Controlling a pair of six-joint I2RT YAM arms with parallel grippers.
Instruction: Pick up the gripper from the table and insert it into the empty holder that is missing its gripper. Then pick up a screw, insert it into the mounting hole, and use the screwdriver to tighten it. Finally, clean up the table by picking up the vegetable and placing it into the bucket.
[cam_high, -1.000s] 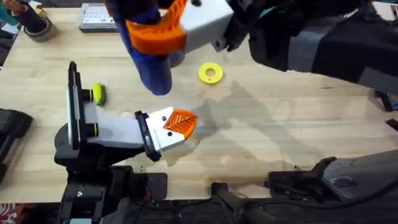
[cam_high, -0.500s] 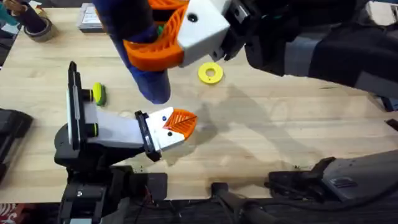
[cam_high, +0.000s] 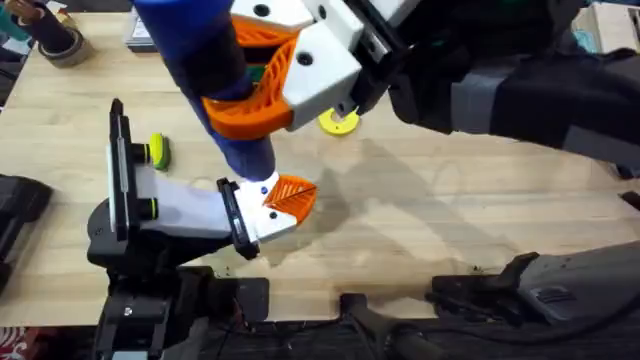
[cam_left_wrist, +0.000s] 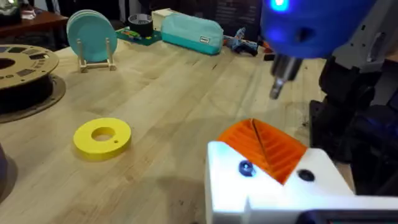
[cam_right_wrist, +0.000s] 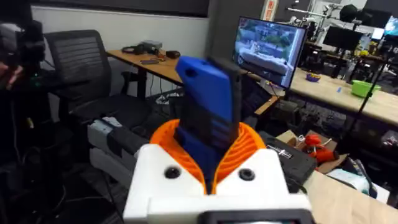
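Upright, screwdriver (cam_high: 215, 85) points bit-down; right end effector (cam_high: 262, 85) grips it.

The blue screwdriver (cam_left_wrist: 314, 25) hangs over the table (cam_left_wrist: 180, 93), a blue light glowing on its body, its thin metal bit (cam_left_wrist: 278, 79) pointing down just above the orange gripper (cam_left_wrist: 264, 146). That gripper sits in the white holder (cam_left_wrist: 273, 190), which carries a screw (cam_left_wrist: 246, 168) on its face. A yellow ring (cam_left_wrist: 102, 137) lies flat nearby; a filament spool (cam_left_wrist: 25, 71) and teal plates (cam_left_wrist: 92, 34) stand farther off
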